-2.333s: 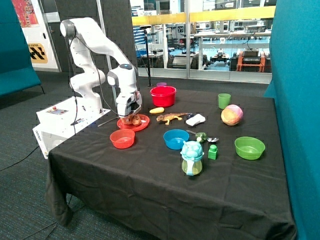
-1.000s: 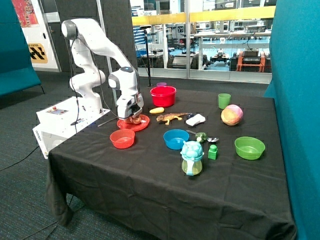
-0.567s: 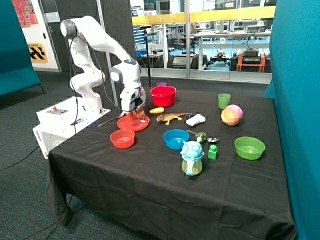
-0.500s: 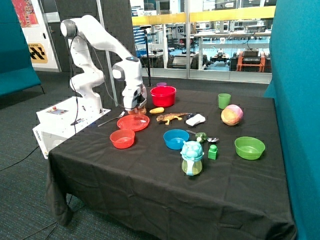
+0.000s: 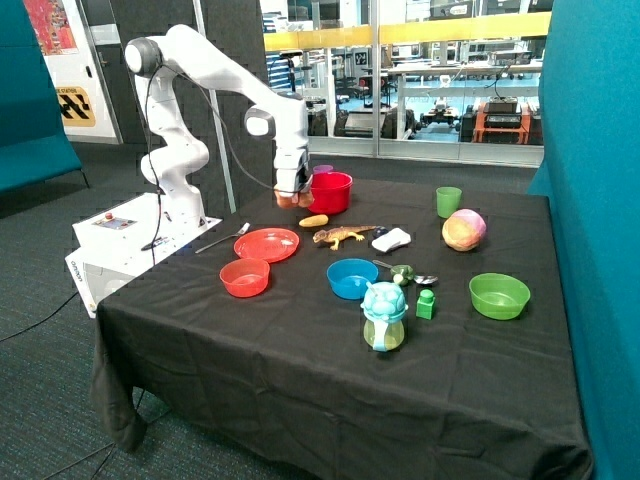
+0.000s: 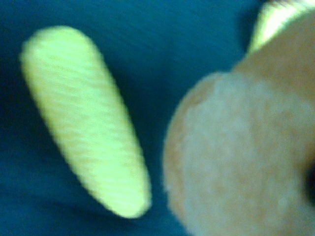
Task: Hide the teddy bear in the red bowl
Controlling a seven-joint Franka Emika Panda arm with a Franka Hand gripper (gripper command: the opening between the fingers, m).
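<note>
The teddy bear (image 5: 290, 200), a small tan soft toy, hangs in the air in my gripper (image 5: 292, 197), which is shut on it. It is just beside the near rim of the red bowl (image 5: 330, 193), the deep glossy bowl at the back of the table, and not over it. In the wrist view the teddy bear (image 6: 246, 157) fills one side, close to the camera. A yellow corn-shaped toy (image 6: 83, 118) lies on the black cloth below it.
A flat red plate (image 5: 266, 244) and a small orange-red bowl (image 5: 245, 277) sit near the table's arm-side edge. The yellow toy (image 5: 314, 220), a toy lizard (image 5: 343, 235), a blue bowl (image 5: 352, 277), a green bowl (image 5: 499, 295) and a green cup (image 5: 449, 201) are spread over the cloth.
My gripper has lifted the teddy bear off the red plate and carried it up and across towards the red bowl. The plate now lies bare.
</note>
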